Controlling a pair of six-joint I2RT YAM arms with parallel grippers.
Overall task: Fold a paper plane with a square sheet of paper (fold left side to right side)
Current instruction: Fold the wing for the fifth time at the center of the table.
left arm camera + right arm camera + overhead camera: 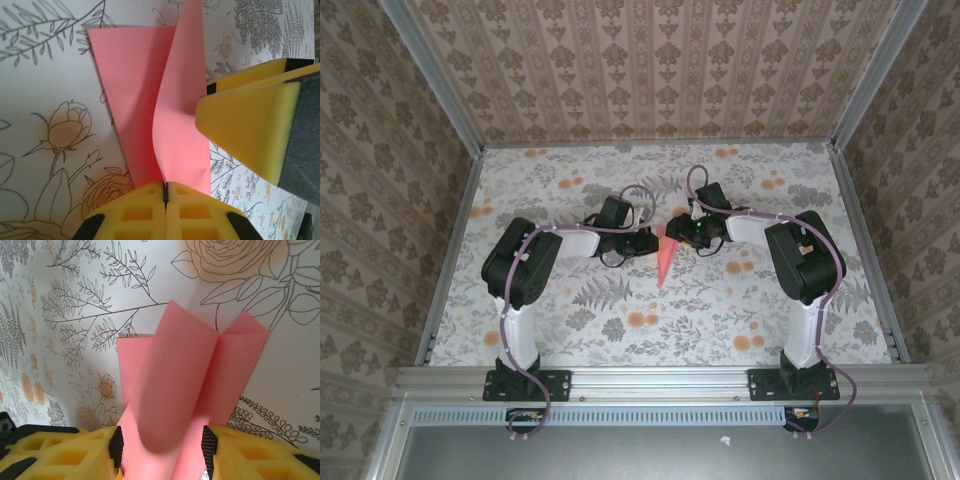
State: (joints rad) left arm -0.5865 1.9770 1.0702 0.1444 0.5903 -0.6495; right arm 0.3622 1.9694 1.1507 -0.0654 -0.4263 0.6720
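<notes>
Left wrist | left claw (165, 192) clenched on paper plane (132, 90) | right claw (162, 447) parted astride it | floral tabletop (40, 75)

The yellow foam fingers (137, 212) of the left gripper (165, 189) are pressed together on the raised middle flap of a folded salmon-pink sheet of paper (132, 85) lying on the white flower-printed tabletop (40, 85), while the right gripper (204, 97) reaches in with its yellow foam wedge touching the paper's right edge.
</notes>
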